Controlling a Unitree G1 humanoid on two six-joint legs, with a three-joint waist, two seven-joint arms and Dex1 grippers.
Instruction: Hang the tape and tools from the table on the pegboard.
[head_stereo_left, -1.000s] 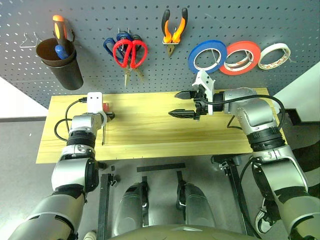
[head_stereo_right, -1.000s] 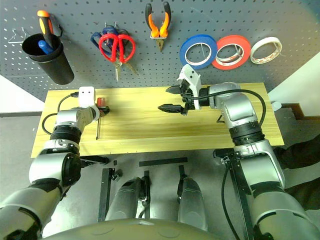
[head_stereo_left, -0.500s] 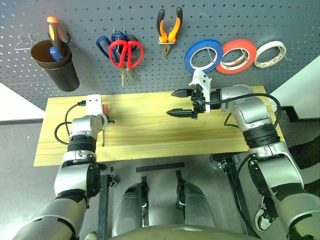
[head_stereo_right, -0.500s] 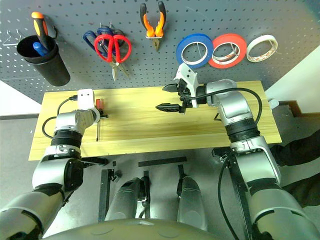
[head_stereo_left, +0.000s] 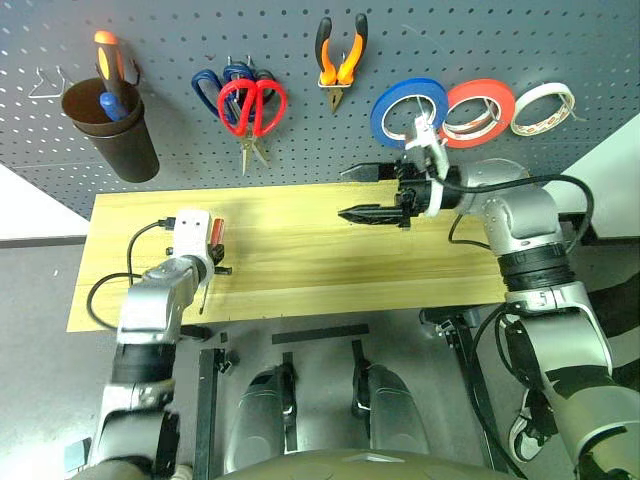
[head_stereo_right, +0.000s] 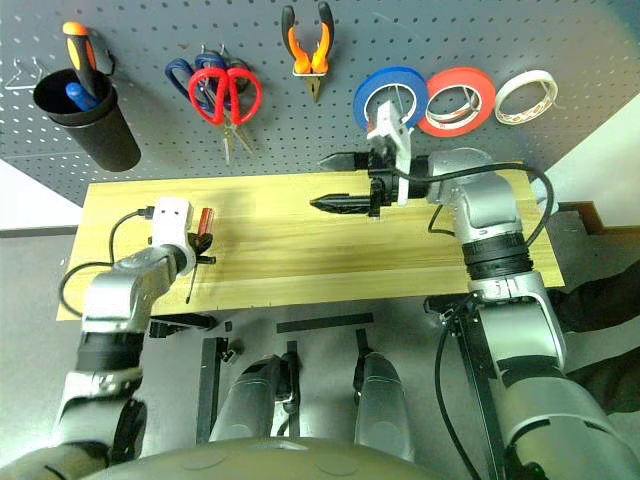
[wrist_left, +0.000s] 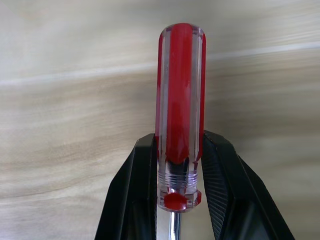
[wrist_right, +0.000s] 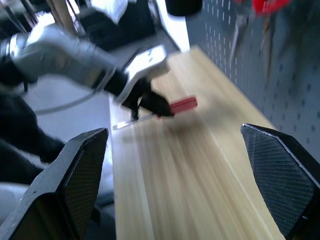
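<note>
Pegboard (head_stereo_left: 560, 40) fills the wall ahead of me, dark grey and dotted with holes, and most of the job already hangs on it: the blue tape (head_stereo_left: 410, 112) beside a red roll (head_stereo_left: 480, 112) and a cream-white roll (head_stereo_left: 545, 108), the orange-and-black pliers (head_stereo_left: 339, 60) near the middle, and the red-handled scissors (head_stereo_left: 251, 108) overlapping a blue-handled pair (head_stereo_left: 212, 90). At the far left a dark cup (head_stereo_left: 112, 130) holds an orange-and-blue screwdriver (head_stereo_left: 112, 70).

Below it runs the table (head_stereo_left: 300, 260), its light yellow planks bare across the middle.

My left gripper (head_stereo_left: 216, 262) sits over the table's left end, about midway between the front and back edges, clamped on the slim screwdriver (wrist_left: 179, 115). In the left wrist view my two black fingers (wrist_left: 137, 190) press against either side of the translucent red handle at its collar end, the handle standing out beyond the fingertips over the wood. From the head views the thin shaft slants down from my grip toward the table's front edge.

My right gripper (head_stereo_left: 365, 192) hovers above the table's right-centre, just below the blue tape, pointing toward my left, its fingers spread wide with nothing between them. It is well apart from the screwdriver.
</note>
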